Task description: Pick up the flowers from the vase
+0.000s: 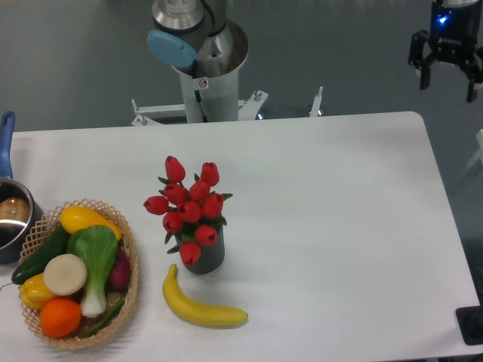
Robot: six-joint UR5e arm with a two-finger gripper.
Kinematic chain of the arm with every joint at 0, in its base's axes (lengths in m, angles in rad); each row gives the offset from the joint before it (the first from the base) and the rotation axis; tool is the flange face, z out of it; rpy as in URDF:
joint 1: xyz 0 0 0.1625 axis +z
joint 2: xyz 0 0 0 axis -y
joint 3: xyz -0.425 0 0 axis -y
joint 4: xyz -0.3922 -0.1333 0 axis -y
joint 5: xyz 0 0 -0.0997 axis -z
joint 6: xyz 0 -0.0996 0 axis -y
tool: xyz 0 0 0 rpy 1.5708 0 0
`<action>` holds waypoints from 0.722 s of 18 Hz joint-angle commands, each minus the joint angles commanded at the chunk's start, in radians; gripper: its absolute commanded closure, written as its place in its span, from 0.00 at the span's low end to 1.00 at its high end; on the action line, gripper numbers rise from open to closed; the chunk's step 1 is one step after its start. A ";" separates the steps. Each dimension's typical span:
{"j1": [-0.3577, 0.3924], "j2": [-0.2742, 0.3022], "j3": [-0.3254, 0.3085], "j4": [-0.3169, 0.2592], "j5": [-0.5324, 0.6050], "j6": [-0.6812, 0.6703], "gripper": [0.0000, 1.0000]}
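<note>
The flowers (189, 205), a bunch of red tulip buds with small green leaves, stand in the vase (205, 256), a small dark grey ribbed cylinder left of the table's middle. Their stems are hidden inside the vase. My gripper (448, 78) hangs at the top right corner of the view, beyond the table's far right corner and far from the flowers. Its two black fingers point down with a gap between them and nothing held, so it is open.
A yellow banana (202, 308) lies just in front of the vase. A wicker basket (130, 260) of vegetables and fruit sits at the front left. A metal pot (13, 215) with a blue handle is at the left edge. The arm's base (207, 64) stands behind the table.
</note>
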 joint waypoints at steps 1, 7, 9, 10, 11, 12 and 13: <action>-0.002 0.002 -0.002 0.002 0.002 0.002 0.00; -0.017 0.011 -0.032 -0.003 -0.038 -0.061 0.00; -0.020 0.009 -0.049 0.008 -0.106 -0.132 0.00; -0.017 0.008 -0.051 0.011 -0.127 -0.147 0.00; -0.014 0.006 -0.051 0.011 -0.135 -0.147 0.00; -0.012 0.005 -0.052 0.011 -0.135 -0.147 0.00; -0.012 0.005 -0.055 0.011 -0.137 -0.147 0.00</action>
